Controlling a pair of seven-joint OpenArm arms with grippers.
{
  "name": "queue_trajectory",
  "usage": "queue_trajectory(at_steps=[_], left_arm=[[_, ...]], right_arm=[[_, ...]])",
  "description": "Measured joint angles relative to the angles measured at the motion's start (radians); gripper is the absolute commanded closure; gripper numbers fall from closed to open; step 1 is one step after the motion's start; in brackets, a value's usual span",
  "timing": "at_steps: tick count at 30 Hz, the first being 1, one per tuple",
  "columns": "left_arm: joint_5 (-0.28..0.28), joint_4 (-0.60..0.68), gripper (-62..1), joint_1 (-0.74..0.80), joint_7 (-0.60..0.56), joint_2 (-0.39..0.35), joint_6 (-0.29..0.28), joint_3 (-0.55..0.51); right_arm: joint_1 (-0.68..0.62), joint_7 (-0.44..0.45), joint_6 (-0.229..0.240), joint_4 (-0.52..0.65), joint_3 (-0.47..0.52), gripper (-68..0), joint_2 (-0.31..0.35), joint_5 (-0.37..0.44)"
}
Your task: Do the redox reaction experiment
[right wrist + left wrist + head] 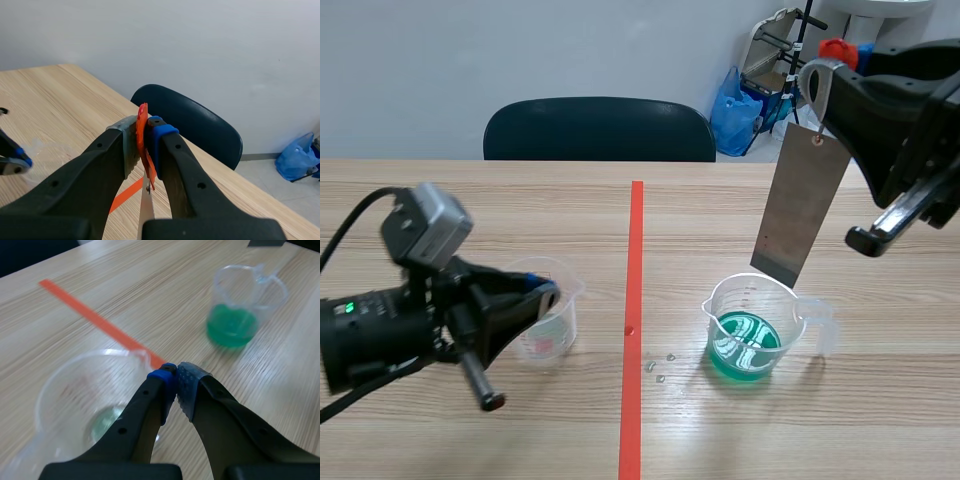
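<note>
Wooden tabletop: the right gripper (pixel 144 126) pinches an orange tag (pixel 143 111), hanging the metal strip (pixel 800 210) above the green-solution beaker (pixel 790 312), ready for dipping. The left gripper (pixel 176 374) is shut above the near-empty beaker (pixel 555 338), holding nothing.

A plain lab room — tape-marked wooden table (pixel 520 210), beaker of green liquid (pixel 752 325), dark chair (pixel 598 128).

Pale grey wall (pixel 520 50), dark chair (pixel 600 128) behind a light wooden table (pixel 520 205), blue bag (pixel 733 112) on the floor.
</note>
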Motion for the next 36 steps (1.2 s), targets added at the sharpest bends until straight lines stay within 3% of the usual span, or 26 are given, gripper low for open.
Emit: queue_trajectory(at_steps=[5,11,13,17,20,36], left_arm=[[-0.051,-0.040,-2.7,-0.224,0.072,0.073,-0.001,0.174],[-0.052,-0.217,-2.7,-0.370,0.121,0.216,0.001,0.278],[-0.088,-0.262,-2.7,-0.393,0.129,0.253,-0.001,0.303],[-0.116,-0.313,-2.7,-0.428,0.153,0.306,-0.063,0.337],[-0.121,-0.321,-2.7,-0.452,0.169,0.335,-0.097,0.360],[-0.121,-0.320,-2.7,-0.466,0.180,0.359,-0.088,0.361]], right_arm=[[0.000,0.000,0.000,0.000,0.000,-1.5,0.000,0.000],[0.000,0.000,0.000,0.000,0.000,-1.5,0.000,0.000],[0.000,0.000,0.000,0.000,0.000,-1.5,0.000,0.000],[0.000,0.000,0.000,0.000,0.000,-1.5,0.000,0.000],[0.000,0.000,0.000,0.000,0.000,-1.5,0.000,0.000],[0.000,0.000,0.000,0.000,0.000,-1.5,0.000,0.000]])
